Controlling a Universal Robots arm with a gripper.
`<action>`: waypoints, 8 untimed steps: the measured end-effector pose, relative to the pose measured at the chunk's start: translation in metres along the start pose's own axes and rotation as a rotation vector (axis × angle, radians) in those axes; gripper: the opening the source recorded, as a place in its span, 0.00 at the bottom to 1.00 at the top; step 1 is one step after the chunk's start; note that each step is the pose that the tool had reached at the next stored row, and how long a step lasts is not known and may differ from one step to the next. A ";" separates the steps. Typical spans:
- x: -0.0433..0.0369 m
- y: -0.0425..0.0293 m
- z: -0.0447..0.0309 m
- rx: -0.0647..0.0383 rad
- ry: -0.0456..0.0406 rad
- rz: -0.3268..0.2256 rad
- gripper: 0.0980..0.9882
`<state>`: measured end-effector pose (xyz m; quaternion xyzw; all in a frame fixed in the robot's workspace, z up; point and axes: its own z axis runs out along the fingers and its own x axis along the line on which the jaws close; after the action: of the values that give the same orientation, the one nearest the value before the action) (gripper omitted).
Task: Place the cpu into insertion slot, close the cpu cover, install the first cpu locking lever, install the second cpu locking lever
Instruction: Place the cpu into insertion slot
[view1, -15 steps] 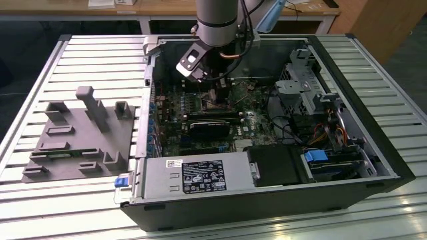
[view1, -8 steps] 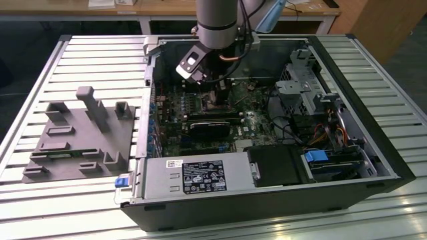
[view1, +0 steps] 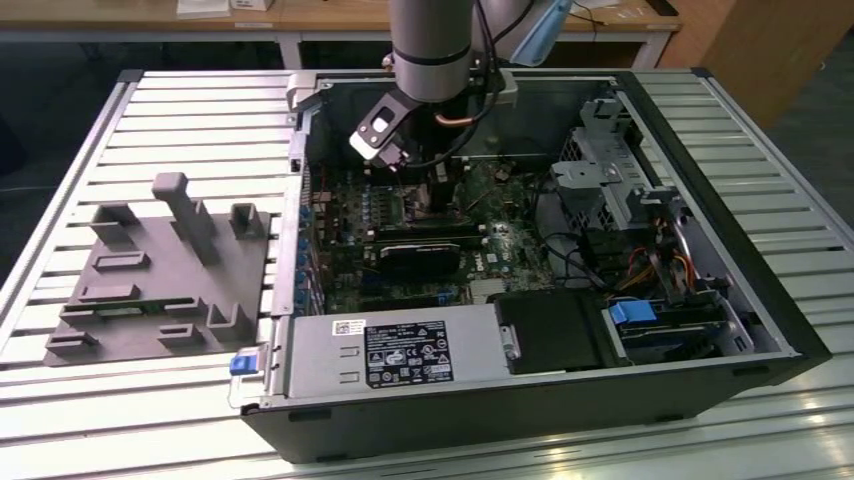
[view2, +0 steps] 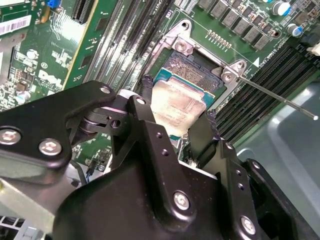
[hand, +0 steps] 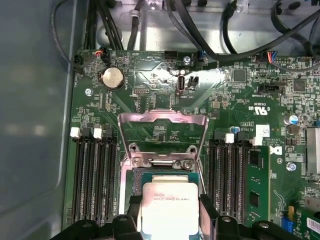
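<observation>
Nearest in both wrist views is the black body of the end effector (view2: 178, 107). Its two fingers (hand: 132, 212) are spread no wider than the chip and are clenched on opposite edges of the cpu (hand: 170, 207).

The cpu lies flat with its pale metal top facing up. Its edges run square to the rim of the insertion slot (view2: 190, 70), and the gripped edges face the two banks of long black memory slots (hand: 95, 175) on either side. It sits over the nearer part of the slot. I cannot tell whether it rests in the slot or is held just above it.

Beyond the chip, the second wrist view shows the slot's dark far strip uncovered. A thin locking lever (view2: 280, 100) also sticks out from the slot's corner across the memory slots there.

The first wrist view shows the cpu cover (hand: 162, 118) swung open on the slot's far side, with bare green motherboard (hand: 235, 100) visible through its window. Further off are a coin battery (hand: 112, 77) and black cables (hand: 200, 30).

The exterior view shows the arm reaching down into an open computer case (view1: 534, 410) that lies on the slatted tabletop (view1: 187, 110). The end effector (view1: 424, 190) is over the middle of the board. A grey fixture (view1: 160, 270) sits beside the case, towards the exterior view's left.
</observation>
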<state>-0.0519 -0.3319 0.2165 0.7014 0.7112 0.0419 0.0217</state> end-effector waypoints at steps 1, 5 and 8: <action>0.0005 -0.0001 0.0005 0.000 0.0001 0.001 0.49; 0.0024 -0.0005 0.0027 0.000 0.0009 0.006 0.49; 0.0026 -0.0009 0.0050 0.000 0.0002 0.013 0.49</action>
<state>-0.0524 -0.3291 0.2116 0.7061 0.7065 0.0423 0.0214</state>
